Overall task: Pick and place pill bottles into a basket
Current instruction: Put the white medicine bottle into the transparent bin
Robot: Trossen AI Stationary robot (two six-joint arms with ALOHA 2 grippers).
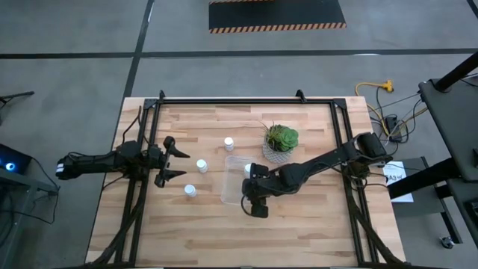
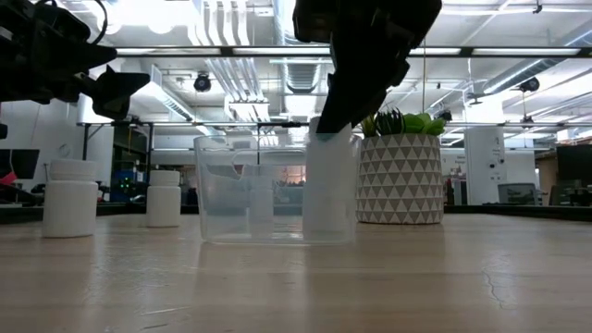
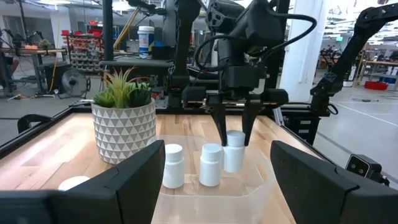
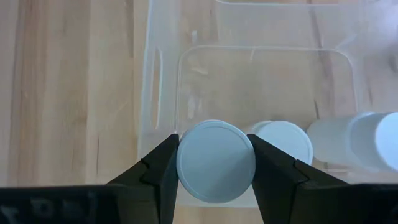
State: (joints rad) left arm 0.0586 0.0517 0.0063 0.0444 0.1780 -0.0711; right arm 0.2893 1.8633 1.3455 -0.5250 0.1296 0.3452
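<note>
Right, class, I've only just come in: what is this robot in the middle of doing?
It is sorting pill bottles into a clear basket. The right gripper has its jaws shut on a white pill bottle, holding it upright over the basket, where two bottles already stand. The left gripper waits open at the table's left side. Three bottles remain on the table. A potted plant stands beside the basket.

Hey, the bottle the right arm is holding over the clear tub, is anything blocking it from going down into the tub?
Nothing visible blocks it. The right gripper is shut on a pill bottle directly over the basket. Two other bottles already stand in the basket beside it, but the floor below the held one looks bare.
</note>
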